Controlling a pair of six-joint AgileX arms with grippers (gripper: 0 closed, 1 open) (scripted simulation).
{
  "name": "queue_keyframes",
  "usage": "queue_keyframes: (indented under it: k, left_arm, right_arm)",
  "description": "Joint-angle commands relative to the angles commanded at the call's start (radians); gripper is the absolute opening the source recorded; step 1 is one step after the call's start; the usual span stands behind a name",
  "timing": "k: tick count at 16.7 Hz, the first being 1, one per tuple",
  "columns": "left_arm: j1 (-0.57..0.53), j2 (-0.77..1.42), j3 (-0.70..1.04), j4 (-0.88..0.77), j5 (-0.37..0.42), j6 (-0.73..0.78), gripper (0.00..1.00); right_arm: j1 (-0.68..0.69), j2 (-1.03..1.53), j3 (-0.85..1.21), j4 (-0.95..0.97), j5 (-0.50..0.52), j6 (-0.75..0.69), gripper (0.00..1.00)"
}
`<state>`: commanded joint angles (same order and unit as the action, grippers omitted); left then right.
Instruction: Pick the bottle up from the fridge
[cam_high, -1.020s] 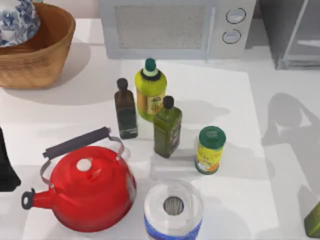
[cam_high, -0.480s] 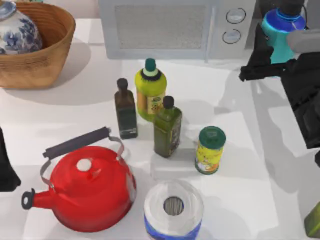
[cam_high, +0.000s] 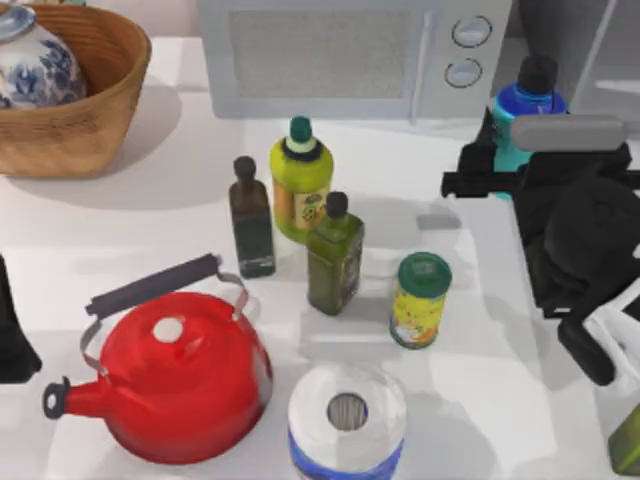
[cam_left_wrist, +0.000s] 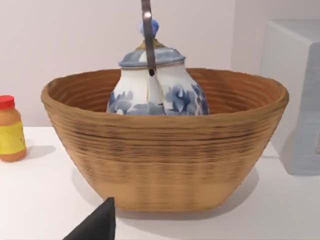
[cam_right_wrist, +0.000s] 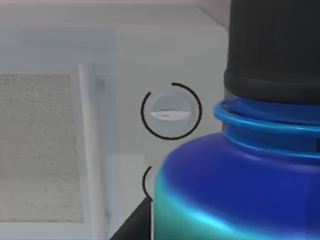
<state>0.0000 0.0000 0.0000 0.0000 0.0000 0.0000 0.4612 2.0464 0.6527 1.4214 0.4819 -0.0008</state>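
Note:
The small bright blue bottle (cam_high: 522, 112) with its dark cap hangs above the table's back right, just in front of the fridge (cam_high: 585, 70). My right gripper (cam_high: 515, 150) is shut on the bottle's body, and its black arm stretches toward the right front. In the right wrist view the bottle (cam_right_wrist: 240, 190) looms very close, with the microwave's knob (cam_right_wrist: 171, 111) behind it. My left arm (cam_high: 10, 335) is parked at the table's left edge.
A microwave (cam_high: 350, 60) stands at the back, left of the fridge. Two dark green bottles (cam_high: 250, 215), a yellow-green bottle (cam_high: 300, 180) and a green-lidded can (cam_high: 422, 300) crowd the middle. A red kettle (cam_high: 180, 370) and wicker basket (cam_high: 80, 120) stand further left, a paper roll at the front centre.
The right arm came into view from the fridge side holding the bottle. It has since moved left and toward the front, away from the fridge. The left arm has not moved.

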Motion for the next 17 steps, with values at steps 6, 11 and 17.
queue_keyframes:
  k: [6, 11, 17]
  left_arm:
    - [0.000, 0.000, 0.000, 0.000, 0.000, 0.000, 1.00]
    - [0.000, 0.000, 0.000, 0.000, 0.000, 0.000, 1.00]
    - [0.000, 0.000, 0.000, 0.000, 0.000, 0.000, 1.00]
  right_arm:
    - [0.002, 0.002, -0.002, 0.001, -0.003, 0.001, 0.00]
    - [-0.023, 0.035, 0.128, 0.057, -0.086, -0.022, 0.00]
    - [-0.074, 0.196, 0.217, -0.001, -0.083, -0.010, 0.00]
